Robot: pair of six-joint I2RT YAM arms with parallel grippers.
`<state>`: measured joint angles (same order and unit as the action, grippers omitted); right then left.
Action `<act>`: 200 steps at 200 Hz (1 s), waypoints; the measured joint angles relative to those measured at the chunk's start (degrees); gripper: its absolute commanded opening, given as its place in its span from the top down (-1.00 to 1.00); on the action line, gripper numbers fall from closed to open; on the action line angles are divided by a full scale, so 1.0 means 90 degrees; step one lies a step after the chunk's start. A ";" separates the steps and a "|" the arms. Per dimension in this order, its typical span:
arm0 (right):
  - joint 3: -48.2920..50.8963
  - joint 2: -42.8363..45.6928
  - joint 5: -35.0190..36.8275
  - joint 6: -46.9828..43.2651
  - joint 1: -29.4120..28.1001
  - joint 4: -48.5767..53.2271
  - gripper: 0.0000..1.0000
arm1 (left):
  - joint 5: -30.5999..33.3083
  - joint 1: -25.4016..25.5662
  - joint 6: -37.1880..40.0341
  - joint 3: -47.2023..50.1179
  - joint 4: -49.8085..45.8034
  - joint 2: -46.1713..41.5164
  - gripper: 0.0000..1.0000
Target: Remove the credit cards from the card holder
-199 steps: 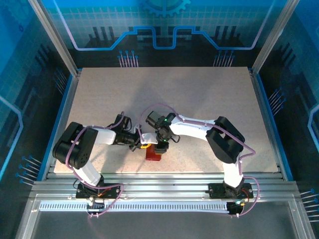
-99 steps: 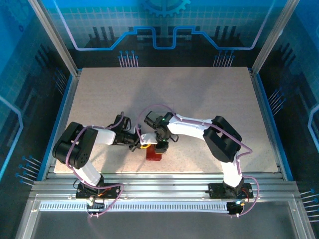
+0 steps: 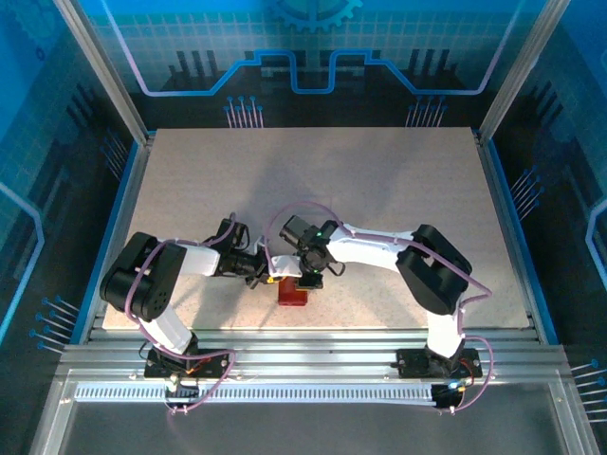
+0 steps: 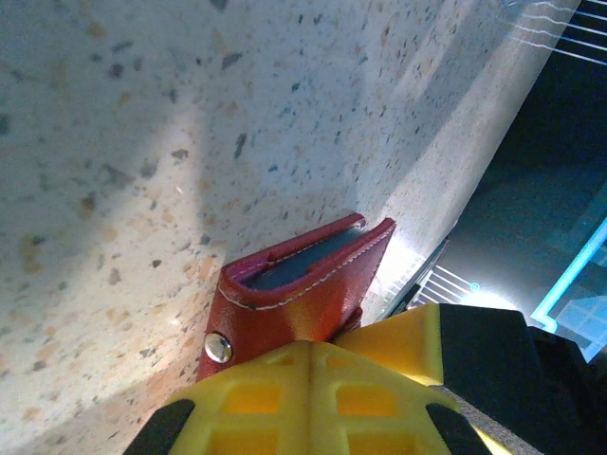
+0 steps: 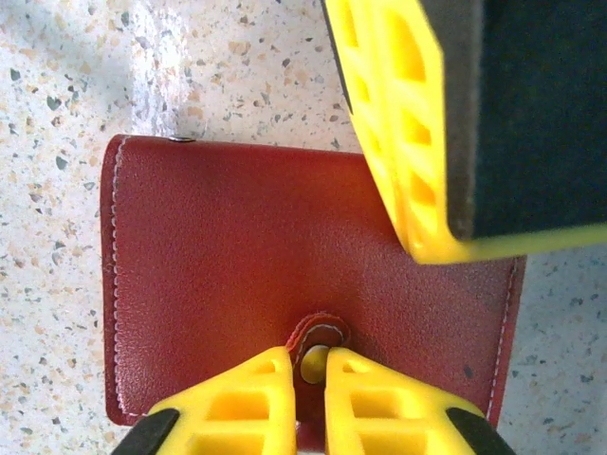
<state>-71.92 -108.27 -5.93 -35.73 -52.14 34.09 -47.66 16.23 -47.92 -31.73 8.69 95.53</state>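
The card holder is a red wallet lying folded shut on the table, also visible as the card holder near the front edge. My right gripper is shut on its little tab, with the pale snap button between the fingertips. My left gripper is shut, its tips pressed against the card holder beside a silver snap. A blue-grey edge shows inside the fold; I cannot tell whether it is one of the credit cards. From above, the left gripper and right gripper meet over the wallet.
The speckled table stretches open behind and to both sides of the arms. A metal rail runs along the front edge just below the wallet. Blue glass walls enclose the cell.
My right gripper's fingers have closed in on the wallet's tab and its wrist has stayed in place. The left arm and the wallet have stayed put.
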 measured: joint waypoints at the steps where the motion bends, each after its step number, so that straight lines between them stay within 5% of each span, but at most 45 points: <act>1: 0.0019 0.0012 0.0002 0.0010 0.0000 -0.0022 0.85 | 0.0000 0.0000 0.0000 0.0000 0.0000 0.0000 1.00; 119: 0.2191 0.1469 0.0393 0.2035 -0.0129 -0.2807 1.00 | 0.0095 -0.0019 0.0051 0.0002 -0.0267 -0.0085 1.00; 174: 0.2958 0.1962 0.1083 0.3606 -0.0413 -0.3546 0.36 | 0.0170 -0.0019 0.0046 0.0002 -0.0529 -0.0277 0.87; 200: 0.2982 0.2263 0.1338 0.4707 -0.0432 -0.3577 0.22 | 0.0257 -0.0019 0.0097 -0.0039 -0.0913 -0.0622 0.81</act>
<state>-45.08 -87.90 6.11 6.63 -56.03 1.89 -45.34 16.05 -47.05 -32.08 0.47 89.93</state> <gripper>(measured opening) 0.368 0.088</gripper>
